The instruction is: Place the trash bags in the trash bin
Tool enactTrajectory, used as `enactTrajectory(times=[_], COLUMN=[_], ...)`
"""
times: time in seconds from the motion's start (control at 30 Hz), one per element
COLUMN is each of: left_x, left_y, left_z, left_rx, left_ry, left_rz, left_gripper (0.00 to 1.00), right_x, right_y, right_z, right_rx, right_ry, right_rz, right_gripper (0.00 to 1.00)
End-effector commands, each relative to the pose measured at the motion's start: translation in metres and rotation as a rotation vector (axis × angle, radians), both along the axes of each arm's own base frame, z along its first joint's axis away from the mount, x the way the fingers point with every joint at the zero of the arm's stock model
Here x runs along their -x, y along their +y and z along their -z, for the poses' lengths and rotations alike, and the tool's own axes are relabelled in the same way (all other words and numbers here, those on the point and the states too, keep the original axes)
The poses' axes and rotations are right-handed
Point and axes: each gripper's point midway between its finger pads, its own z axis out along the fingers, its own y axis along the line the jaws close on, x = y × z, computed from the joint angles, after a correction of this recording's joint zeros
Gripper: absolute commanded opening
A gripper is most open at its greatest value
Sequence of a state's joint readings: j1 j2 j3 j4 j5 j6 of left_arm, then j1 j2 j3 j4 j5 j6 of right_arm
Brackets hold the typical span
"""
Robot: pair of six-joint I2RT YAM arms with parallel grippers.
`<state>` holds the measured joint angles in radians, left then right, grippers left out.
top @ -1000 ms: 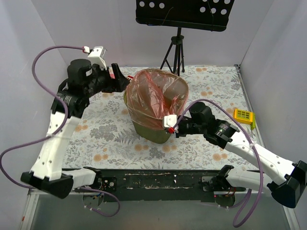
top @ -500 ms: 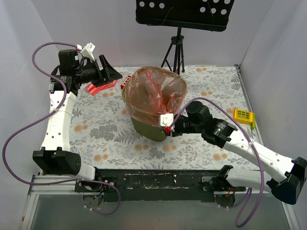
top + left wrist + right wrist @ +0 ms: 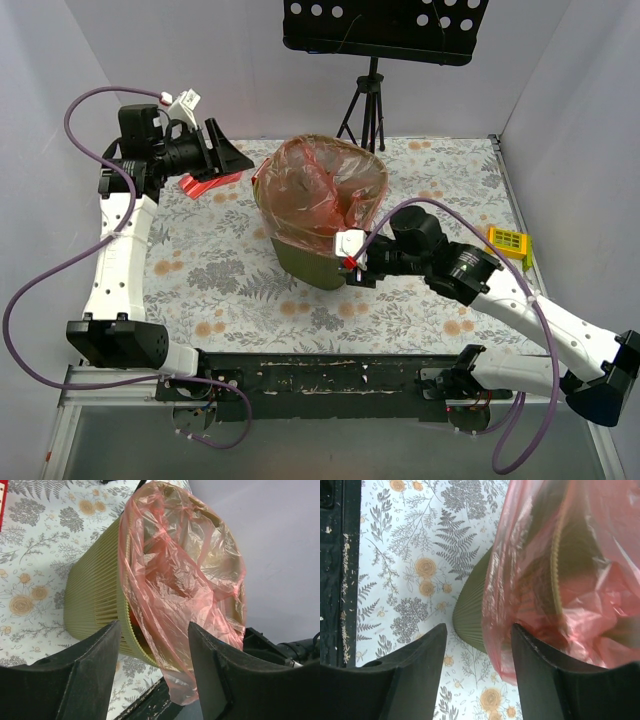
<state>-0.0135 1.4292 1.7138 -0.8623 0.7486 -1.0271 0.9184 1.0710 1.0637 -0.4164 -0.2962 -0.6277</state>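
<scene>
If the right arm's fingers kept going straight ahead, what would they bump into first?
Probably the red trash bag draped over the rim of the trash bin, just ahead of the right fingers.

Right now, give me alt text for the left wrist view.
A red trash bag lines the olive-green trash bin, draped over its rim. The open left gripper frames it, holding nothing, over a floral table cover.

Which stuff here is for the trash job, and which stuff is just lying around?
For the job:
- red trash bag, draped over the bin's rim
- green trash bin

Just lying about:
- yellow box
- red box
- black stand at the back
</scene>
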Motion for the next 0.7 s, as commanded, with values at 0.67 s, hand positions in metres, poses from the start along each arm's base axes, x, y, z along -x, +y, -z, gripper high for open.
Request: enactTrajectory(times=[0.67], left_x=[0.012], left_y=[-0.026], left_z=[0.019], left_rx=[-0.023], left_ry=[0.084], left_rz=[0.094], left_gripper=[0.53], right_x=[-0.006], right_y=[-0.004], right_z=[-0.023], right_rx=[-0.062], right_ry=[-0.083], right_rz=[0.029], right_gripper=[0.61])
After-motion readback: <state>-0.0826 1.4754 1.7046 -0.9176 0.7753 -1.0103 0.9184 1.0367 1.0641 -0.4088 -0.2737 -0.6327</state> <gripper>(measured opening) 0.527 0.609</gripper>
